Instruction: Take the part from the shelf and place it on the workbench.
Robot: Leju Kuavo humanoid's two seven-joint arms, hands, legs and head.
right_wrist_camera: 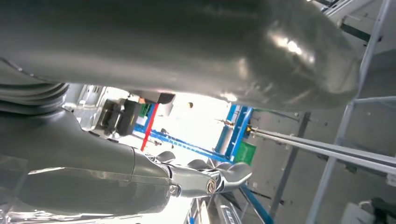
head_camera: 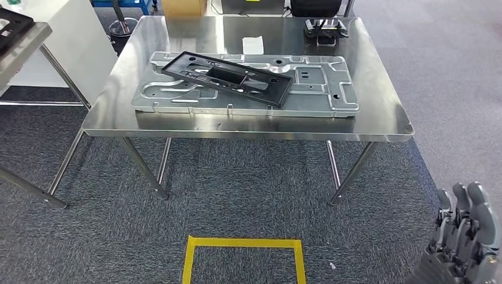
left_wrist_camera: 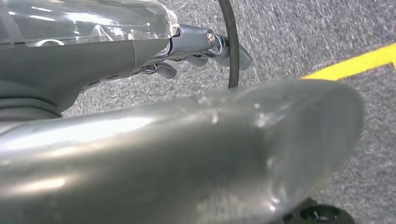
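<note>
A flat black plastic frame part (head_camera: 228, 77) lies at an angle on a silver stamped metal plate (head_camera: 322, 89), in the middle of the steel workbench (head_camera: 388, 121) ahead of me. My right hand (head_camera: 466, 236) hangs low at the lower right, far from the bench, fingers apart and holding nothing. The right wrist view shows its fingers (right_wrist_camera: 224, 177) bare, against blue racking. In the left wrist view my left hand (left_wrist_camera: 163, 149) hangs over grey carpet, its fingers (left_wrist_camera: 201, 46) loose and empty.
At the far left stands a steel shelf table (head_camera: 26, 47) with another black part (head_camera: 10, 25) on it. A white paper slip (head_camera: 253, 44) and a small black fixture (head_camera: 325, 28) sit at the bench's back. A yellow tape square (head_camera: 244, 244) marks the carpet before me.
</note>
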